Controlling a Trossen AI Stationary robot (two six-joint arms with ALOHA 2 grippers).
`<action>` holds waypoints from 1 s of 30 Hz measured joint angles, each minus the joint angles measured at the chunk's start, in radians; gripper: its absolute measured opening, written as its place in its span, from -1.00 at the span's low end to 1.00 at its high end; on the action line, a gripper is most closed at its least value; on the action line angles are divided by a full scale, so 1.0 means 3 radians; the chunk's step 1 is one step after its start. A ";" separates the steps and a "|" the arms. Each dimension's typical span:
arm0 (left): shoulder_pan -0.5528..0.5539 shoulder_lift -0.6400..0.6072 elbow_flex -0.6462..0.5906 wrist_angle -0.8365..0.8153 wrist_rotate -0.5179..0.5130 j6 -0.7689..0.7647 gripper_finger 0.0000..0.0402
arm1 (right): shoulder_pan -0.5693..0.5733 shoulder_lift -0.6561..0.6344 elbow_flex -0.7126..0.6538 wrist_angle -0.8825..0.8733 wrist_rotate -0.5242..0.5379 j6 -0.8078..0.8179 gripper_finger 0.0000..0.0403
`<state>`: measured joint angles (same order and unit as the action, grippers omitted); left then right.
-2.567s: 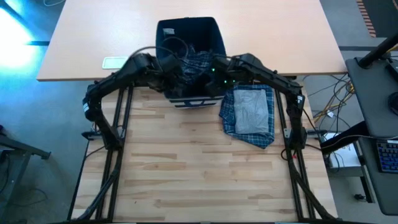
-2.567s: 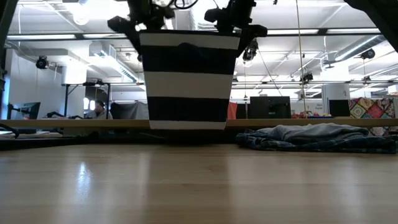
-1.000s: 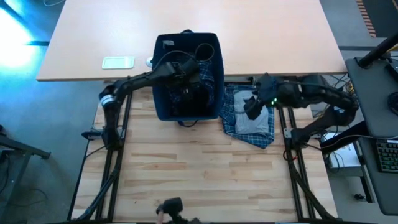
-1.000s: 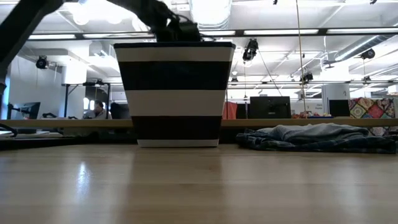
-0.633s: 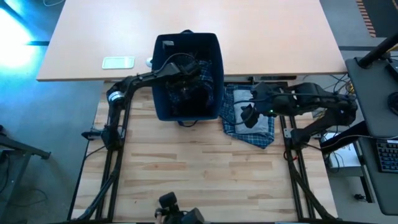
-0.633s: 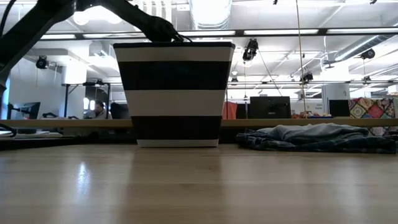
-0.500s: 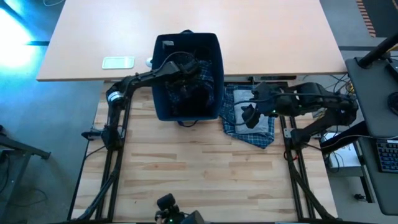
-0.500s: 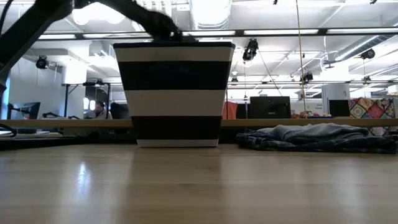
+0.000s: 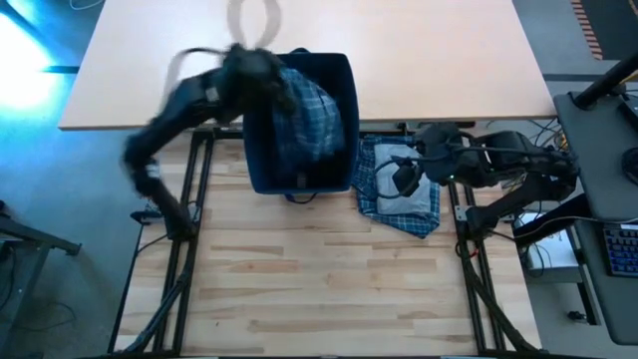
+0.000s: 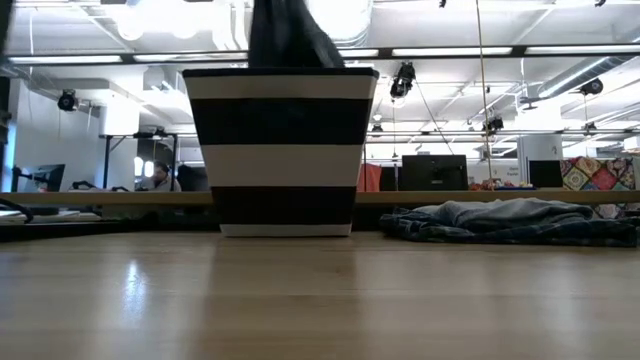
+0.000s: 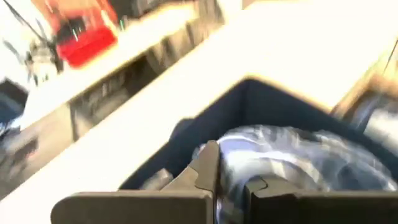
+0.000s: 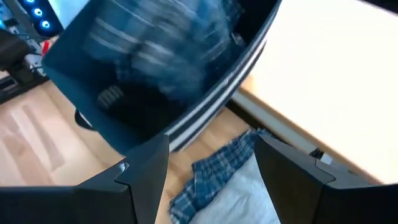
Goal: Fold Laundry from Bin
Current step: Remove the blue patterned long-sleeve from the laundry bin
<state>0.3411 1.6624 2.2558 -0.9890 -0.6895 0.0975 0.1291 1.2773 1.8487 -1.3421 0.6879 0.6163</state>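
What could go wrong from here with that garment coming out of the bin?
1. The left gripper, jaws closed on the plaid garment, is lifting fast above the bin; the cloth could slip out or snag and drag the soft bin.
2. The folded pile lies right beside the bin, so the swinging garment may land on it.
3. The right gripper, jaws open, hovers over that pile near the bin; the arms could clash.

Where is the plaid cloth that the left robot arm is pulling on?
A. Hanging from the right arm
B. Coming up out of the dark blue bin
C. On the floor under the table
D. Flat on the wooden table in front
B. In the high view the plaid cloth bulges up out of the bin, with the left gripper at its top edge; the low view shows it lifted above the rim.
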 joint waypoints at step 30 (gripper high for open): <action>-0.3907 -0.1691 -0.0855 0.0999 0.2250 0.0278 -1.00 | 0.0707 0.0692 -0.0031 0.0854 0.0447 0.0412 0.16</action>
<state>-0.8308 1.1552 1.9992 -0.6892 -0.0145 0.1810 0.3414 1.4850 1.8393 -1.0859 0.8220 0.7398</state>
